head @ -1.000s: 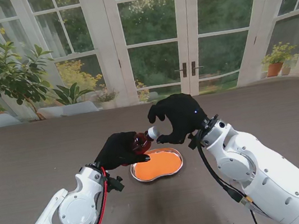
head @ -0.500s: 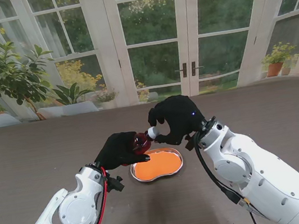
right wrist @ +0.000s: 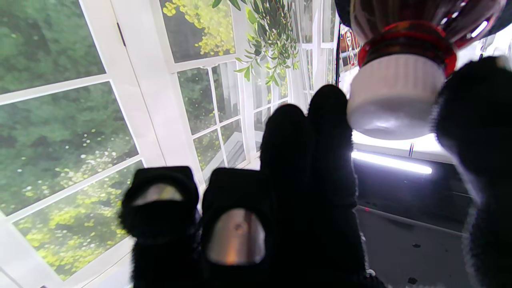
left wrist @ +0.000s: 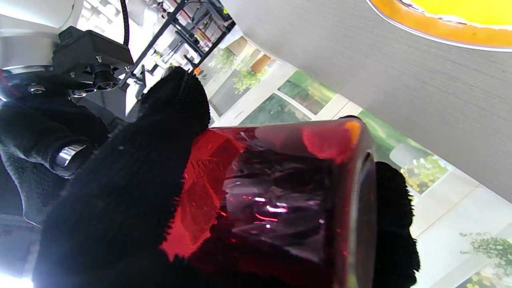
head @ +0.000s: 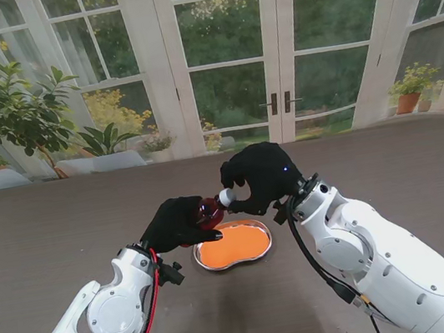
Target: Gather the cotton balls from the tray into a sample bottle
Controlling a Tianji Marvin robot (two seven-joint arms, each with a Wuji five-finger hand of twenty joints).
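Overall, the room is a glazed conservatory: white-framed French doors (head: 272,57) and tall windows fill the far wall, with green garden beyond. A leafy potted plant (head: 15,110) stands at the far left, and terracotta pots (head: 408,101) sit inside at the far right.

The counter (head: 62,225) is a dark grey-brown surface with a fine grain, running wall to wall across the stand's view.

Both white arms rise from the near corners and meet over the middle of the counter. The left hand (head: 176,222), in a black glove, is wrapped around the red sample bottle (head: 208,212), which lies tilted with its neck toward the right hand. From the left wrist, the dark red glass (left wrist: 280,200) fills the grasp, fingers (left wrist: 132,192) closed over it.

The right hand (head: 262,177), also gloved, holds its thumb and forefinger on the bottle's white cap (head: 227,196). From the right wrist, the ribbed cap (right wrist: 394,96) sits between thumb and fingers (right wrist: 332,132), with the other fingers curled.

The kidney-shaped metal tray (head: 233,244), lined orange, rests on the counter just nearer to me than the bottle. Cotton balls cannot be made out in it.
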